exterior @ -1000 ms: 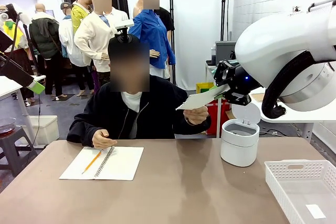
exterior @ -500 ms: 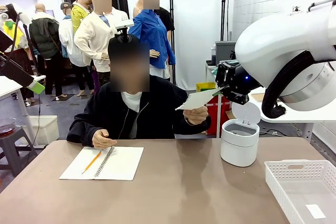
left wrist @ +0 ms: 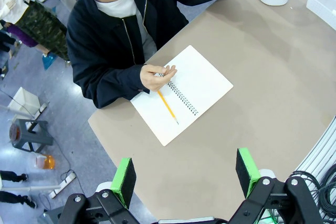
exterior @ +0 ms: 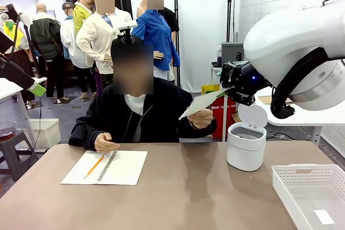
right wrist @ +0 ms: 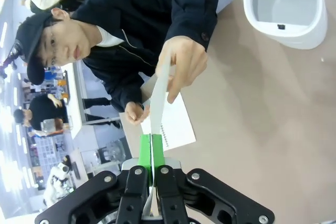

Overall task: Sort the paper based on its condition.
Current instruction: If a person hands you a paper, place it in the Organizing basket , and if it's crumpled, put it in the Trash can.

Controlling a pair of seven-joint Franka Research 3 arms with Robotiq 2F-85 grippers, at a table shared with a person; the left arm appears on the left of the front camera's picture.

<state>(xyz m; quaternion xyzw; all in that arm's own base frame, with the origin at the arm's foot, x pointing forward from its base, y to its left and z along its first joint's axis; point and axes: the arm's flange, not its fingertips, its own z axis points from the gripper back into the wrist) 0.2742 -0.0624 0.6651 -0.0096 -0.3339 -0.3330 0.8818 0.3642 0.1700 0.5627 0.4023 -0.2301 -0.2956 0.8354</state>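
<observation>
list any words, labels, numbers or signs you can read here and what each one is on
No text can be read.
the paper: no print seen.
notebook: the open page looks blank.
white bin: no label or brand shows.
basket: no marking; the slip inside is too small to read.
background displays in the right wrist view: too blurred to read.
</observation>
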